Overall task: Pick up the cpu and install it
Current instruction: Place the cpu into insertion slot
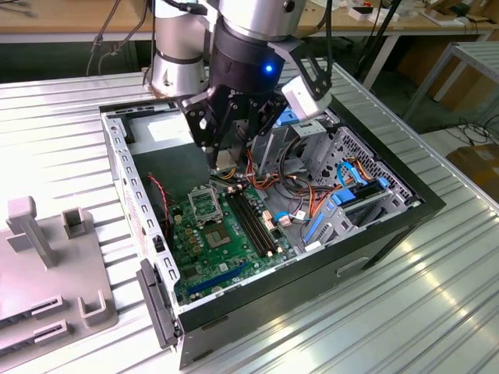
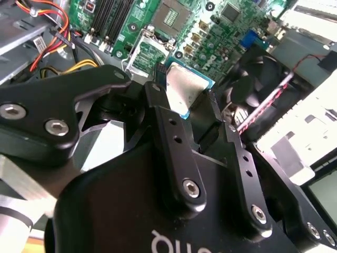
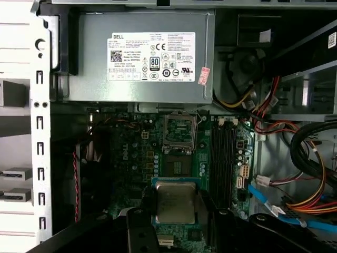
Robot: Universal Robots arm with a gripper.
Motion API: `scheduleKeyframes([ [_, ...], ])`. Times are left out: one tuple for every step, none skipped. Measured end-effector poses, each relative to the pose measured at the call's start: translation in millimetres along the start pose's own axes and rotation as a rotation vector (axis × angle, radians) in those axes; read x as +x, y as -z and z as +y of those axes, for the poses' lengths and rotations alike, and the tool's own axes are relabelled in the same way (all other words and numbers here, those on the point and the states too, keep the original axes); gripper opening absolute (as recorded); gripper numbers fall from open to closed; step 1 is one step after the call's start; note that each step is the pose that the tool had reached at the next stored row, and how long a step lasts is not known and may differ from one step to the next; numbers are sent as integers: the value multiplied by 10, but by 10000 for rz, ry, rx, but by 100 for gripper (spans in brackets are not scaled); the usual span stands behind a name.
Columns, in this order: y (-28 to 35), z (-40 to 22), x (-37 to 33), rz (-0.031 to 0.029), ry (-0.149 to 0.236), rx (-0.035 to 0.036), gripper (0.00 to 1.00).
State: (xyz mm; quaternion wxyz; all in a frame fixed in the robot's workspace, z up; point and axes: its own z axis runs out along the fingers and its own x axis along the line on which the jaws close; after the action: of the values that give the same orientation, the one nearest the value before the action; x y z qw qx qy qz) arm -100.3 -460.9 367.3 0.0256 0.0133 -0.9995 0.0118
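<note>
Ribbed metal bench, open PC case lying on it: cpu pinched in the gripper, over the board.
Exterior view has the gripper hanging down inside the case above the green motherboard. Both wrist views show the black fingertips clamped on two opposite edges of the cpu, silvery lid facing the first wrist camera, so the chip sits right at the tip of the claw between the two fingers. cpu is held clear of the board, not seated. Metal-framed socket lies apart from it, between the chip and the grey power supply, with the long black memory slots just beside. Grey fixture sits on the bench at the exterior view's left, outside the case.
</note>
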Motion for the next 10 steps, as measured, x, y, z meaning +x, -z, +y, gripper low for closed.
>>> scheduleKeyframes([
  [-11,-1,0,-5,-1,0,44],
  [-21,-2,-1,-12,-1,1,44],
  [-39,-2,-4,-16,0,2,44],
  [-55,-2,-7,-18,6,1,44],
  [-73,-1,-12,-18,17,3,44],
  [-88,-1,-20,-19,36,4,44],
  [-109,-1,-33,-20,61,5,44],
  [-123,-1,-44,-22,76,6,44],
  [-143,-1,-61,-31,79,10,44],
  [-155,-1,-63,-37,78,10,44],
])
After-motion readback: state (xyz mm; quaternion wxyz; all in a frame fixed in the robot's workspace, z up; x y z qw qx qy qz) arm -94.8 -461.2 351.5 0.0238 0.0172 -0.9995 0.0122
